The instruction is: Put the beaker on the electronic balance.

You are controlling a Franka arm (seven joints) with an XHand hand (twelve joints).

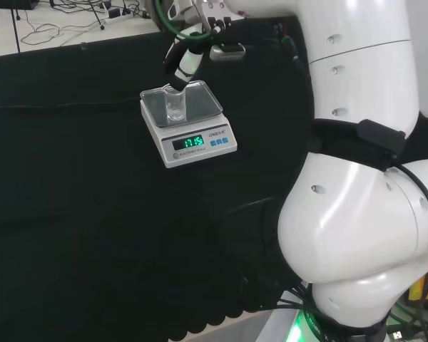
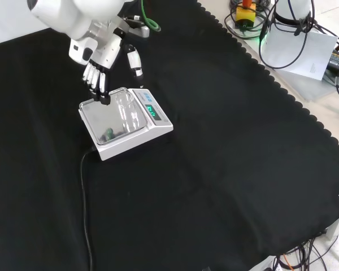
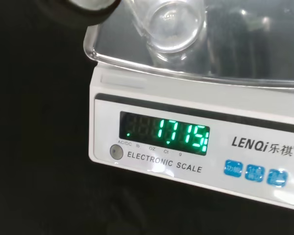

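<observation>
I see the hand (image 2: 99, 68) above the balance (image 2: 126, 122), fingers loosely spread, clear of the upright beaker (image 1: 175, 104) on its pan.

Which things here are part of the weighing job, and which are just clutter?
Job:
- beaker, upright on the balance pan
- electronic balance, display lit
- hand, fingers pointing down just above the pan's far edge

Lying about:
- black cable trailing from the balance across the cloth
- cables and gear off the cloth's far corner in the front view
</observation>
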